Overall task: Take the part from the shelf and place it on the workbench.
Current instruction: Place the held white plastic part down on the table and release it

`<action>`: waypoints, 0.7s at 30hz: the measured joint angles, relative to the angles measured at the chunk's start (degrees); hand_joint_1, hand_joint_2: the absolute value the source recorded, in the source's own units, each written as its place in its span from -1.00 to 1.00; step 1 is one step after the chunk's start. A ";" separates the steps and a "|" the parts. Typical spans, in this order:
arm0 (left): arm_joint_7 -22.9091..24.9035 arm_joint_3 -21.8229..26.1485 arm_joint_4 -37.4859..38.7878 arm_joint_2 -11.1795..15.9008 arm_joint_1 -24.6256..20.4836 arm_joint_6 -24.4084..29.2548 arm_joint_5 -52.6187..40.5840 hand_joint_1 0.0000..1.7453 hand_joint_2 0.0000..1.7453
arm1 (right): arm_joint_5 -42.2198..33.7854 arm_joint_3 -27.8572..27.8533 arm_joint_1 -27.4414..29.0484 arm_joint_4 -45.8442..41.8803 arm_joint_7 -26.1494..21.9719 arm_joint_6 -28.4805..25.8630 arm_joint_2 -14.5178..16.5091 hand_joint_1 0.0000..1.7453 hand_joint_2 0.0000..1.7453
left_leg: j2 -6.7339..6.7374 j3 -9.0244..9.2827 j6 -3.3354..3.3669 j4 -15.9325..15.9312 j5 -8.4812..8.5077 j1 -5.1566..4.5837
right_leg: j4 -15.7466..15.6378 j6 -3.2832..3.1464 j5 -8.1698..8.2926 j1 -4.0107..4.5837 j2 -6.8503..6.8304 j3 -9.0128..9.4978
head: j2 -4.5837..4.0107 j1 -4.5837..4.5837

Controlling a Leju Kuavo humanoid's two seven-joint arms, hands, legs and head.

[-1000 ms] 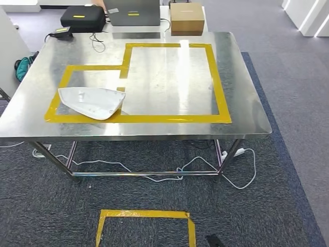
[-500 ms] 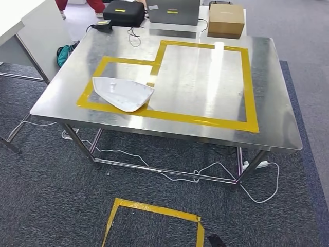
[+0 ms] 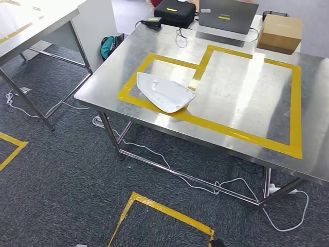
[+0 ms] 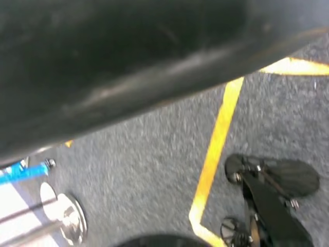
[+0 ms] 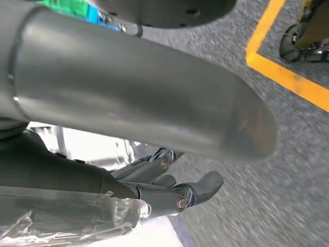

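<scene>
Second surface [image 3: 37, 23]: far left; you see yellow tape on its top.
Part [image 3: 165, 92]: white shell lying on the steel surface [image 3: 248, 87], overlapping the near edge of the left taped bay, so likely already delivered.
Case [image 3: 175, 12], laptop [image 3: 226, 14], box [image 3: 280, 33]: far edge; no writing readable.
Right hand [image 5: 170, 190]: fingers loosely curled, holding nothing.
Left hand: you cannot tell.
</scene>
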 joint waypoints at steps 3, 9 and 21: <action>-0.48 0.01 0.11 -0.30 -0.02 0.52 -0.02 -1.00 -1.00 | -0.03 -0.22 -0.10 0.03 -0.64 -0.06 -0.07 -1.00 -1.00 | -1.94 -0.70 -1.19 -0.09 0.54 0.18 | -3.33 -0.56 0.56 -0.04 1.45 1.57 | 0.00 0.05; -1.86 -0.39 0.12 -0.65 0.02 2.89 -1.63 -1.00 -1.00 | -0.09 -0.69 0.23 0.04 -0.72 -0.33 -0.15 -1.00 -1.00 | 4.82 -6.53 -2.24 11.40 -5.67 -0.24 | -3.76 -2.58 1.21 0.48 -3.63 1.85 | 0.00 -0.74; -2.93 -1.28 0.15 -0.91 0.25 5.19 -2.44 -1.00 -1.00 | -0.05 -0.91 0.06 0.05 -0.66 -0.62 -0.15 -1.00 -1.00 | 8.67 0.47 0.50 -0.41 -0.33 -1.46 | -2.65 -1.24 -0.93 1.65 -9.80 2.43 | 0.00 -0.48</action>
